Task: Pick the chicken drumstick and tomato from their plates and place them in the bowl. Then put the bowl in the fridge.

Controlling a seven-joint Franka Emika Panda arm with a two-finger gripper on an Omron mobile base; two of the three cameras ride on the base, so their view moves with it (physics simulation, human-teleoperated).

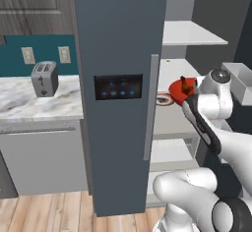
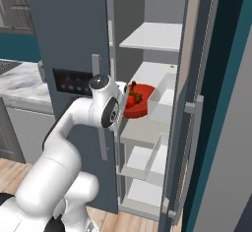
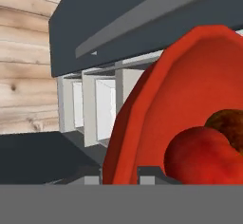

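While clamped shut on the rim of the bowl (image 3: pixel 156 104) by the gripper (image 3: pixel 118 173), held tilted before the open fridge (image 1: pixel 120 44) shelves, tomato (image 3: pixel 199 154) and chicken drumstick (image 3: pixel 228 126) inside.

Red-orange bowl (image 2: pixel 139 106), red tomato (image 3: pixel 201 154), brown drumstick (image 3: pixel 228 124), blue-grey fridge (image 1: pixel 118 39).

Kitchen: fridge (image 1: pixel 120 78), marble counter (image 1: pixel 39 101), toaster (image 1: pixel 45 78), wood-grain cabinets (image 1: pixel 34 7).

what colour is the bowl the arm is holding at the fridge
Red-orange. The bowl shows best in the hand view, with the tomato inside.
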